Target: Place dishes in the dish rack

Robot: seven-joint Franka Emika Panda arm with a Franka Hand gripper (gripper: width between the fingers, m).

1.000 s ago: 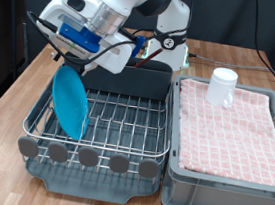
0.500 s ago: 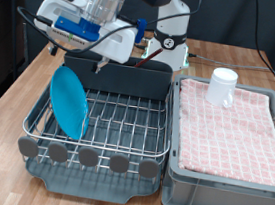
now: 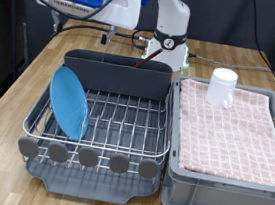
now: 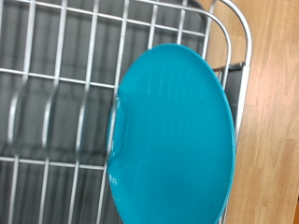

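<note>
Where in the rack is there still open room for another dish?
The wire rack is open from the blue plate, which stands on edge at the exterior view's left, across to its right rim. The cloth below the mug is bare too. The tool hangs above the rack.

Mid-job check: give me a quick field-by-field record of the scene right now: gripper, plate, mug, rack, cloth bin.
gripper: raised at the exterior view's top left, nothing between its fingers
blue plate: on edge in the wire grid, at the rack's left end in the exterior view
white mug: standing on the checked cloth, outside the rack
dish rack: holds the plate and the spoon
cloth bin: on the exterior view's right, beside the rack
spoon: handle sticking up from the rack's rear holder
</note>
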